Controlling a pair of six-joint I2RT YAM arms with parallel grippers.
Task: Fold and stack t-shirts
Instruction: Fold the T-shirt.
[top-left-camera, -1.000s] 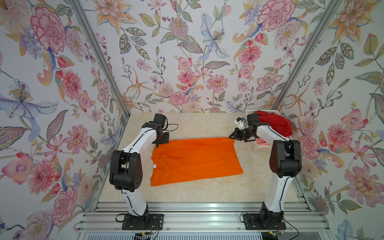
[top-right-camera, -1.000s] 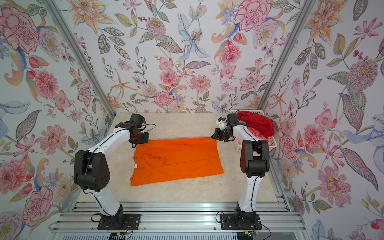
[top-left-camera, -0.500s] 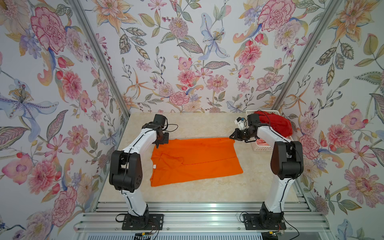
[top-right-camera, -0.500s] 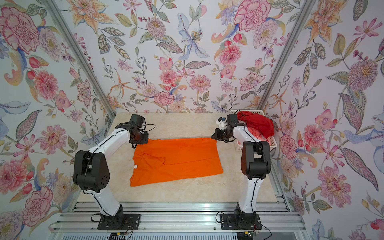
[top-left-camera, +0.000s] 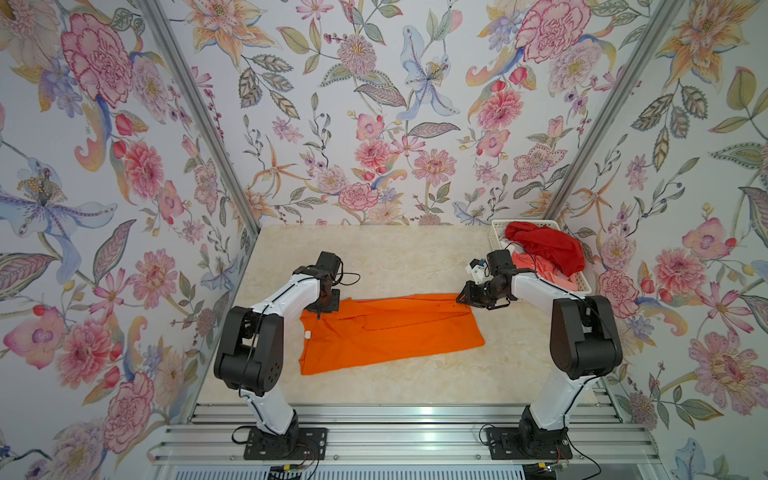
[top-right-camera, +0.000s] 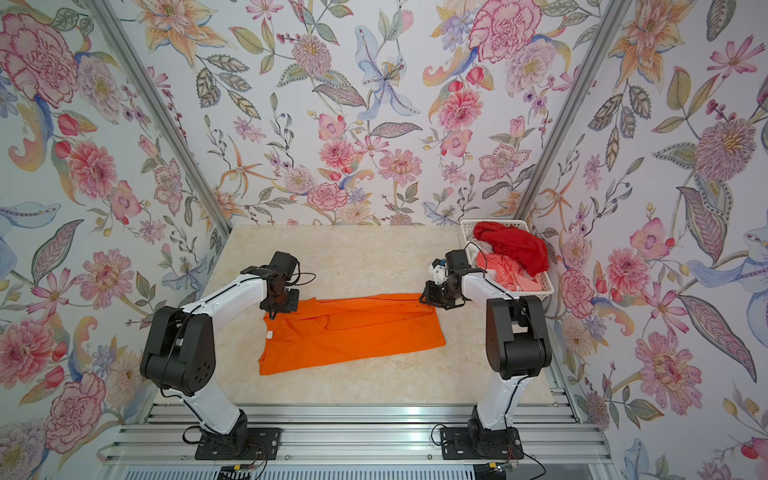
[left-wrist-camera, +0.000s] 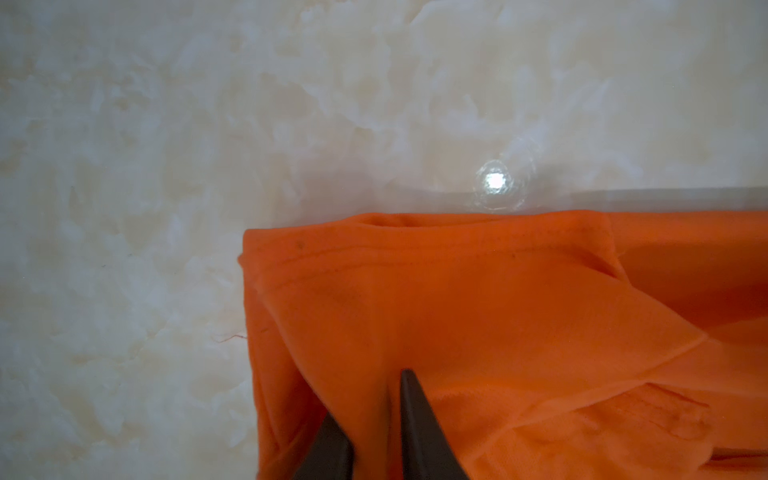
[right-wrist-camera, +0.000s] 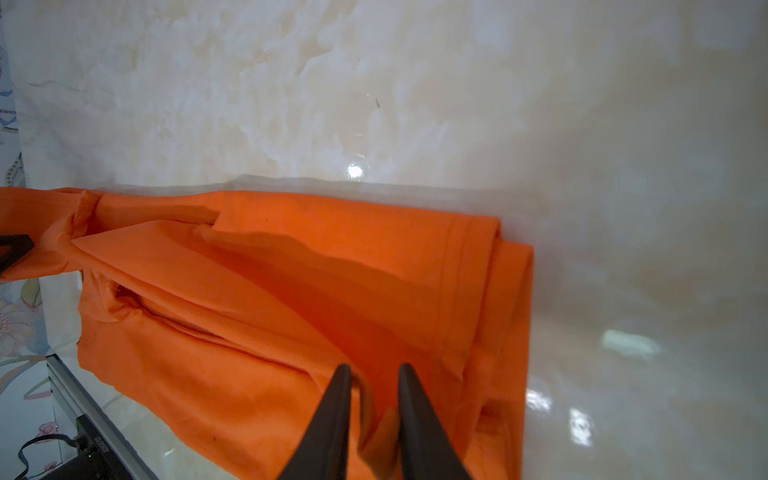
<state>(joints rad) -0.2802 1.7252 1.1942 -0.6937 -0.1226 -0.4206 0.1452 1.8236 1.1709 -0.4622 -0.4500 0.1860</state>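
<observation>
Left jaws and right jaws are open a little, orange cloth loose between. The orange t-shirt (top-left-camera: 390, 328) lies folded on the bench (top-left-camera: 395, 253) beside the basket (top-left-camera: 498, 235), one corner each, I think for a straight fold. Only top views show the basket's red t-shirt (top-left-camera: 548, 247); wrist views show the gaps.

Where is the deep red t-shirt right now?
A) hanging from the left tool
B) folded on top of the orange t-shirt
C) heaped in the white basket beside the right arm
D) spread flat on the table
C: in both top views the deep red t-shirt sits heaped in the white basket, and only the orange t-shirt lies on the table.
</observation>
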